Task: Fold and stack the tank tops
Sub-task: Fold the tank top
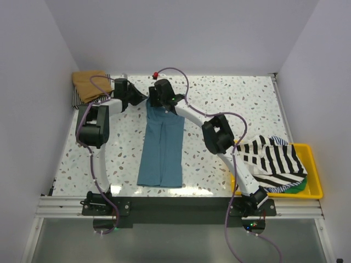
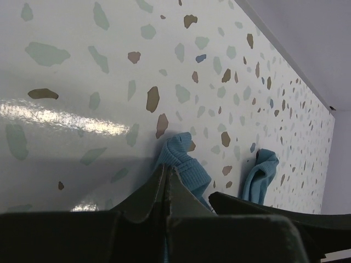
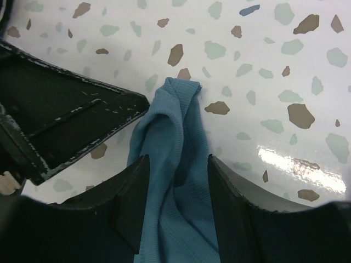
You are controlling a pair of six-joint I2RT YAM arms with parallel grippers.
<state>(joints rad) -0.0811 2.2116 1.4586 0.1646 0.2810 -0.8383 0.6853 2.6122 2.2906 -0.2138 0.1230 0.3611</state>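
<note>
Pinching teal tank top [image 1: 162, 150], left gripper [image 2: 166, 169] closed, right gripper [image 3: 176, 164] open, tan top [image 1: 90, 85] nearby

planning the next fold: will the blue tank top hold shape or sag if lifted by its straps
Probably sags: the strap of the teal tank top bunches in soft folds. It lies thin and flat, so likely light; pushed, it may wrinkle rather than slide.

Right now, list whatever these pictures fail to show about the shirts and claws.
Top view: right claw fingertips, hidden under their own wrist.
Right wrist view: whether the right claw grips the teal top or merely straddles it.
Top view: green top, mostly buried under the striped top.
</note>
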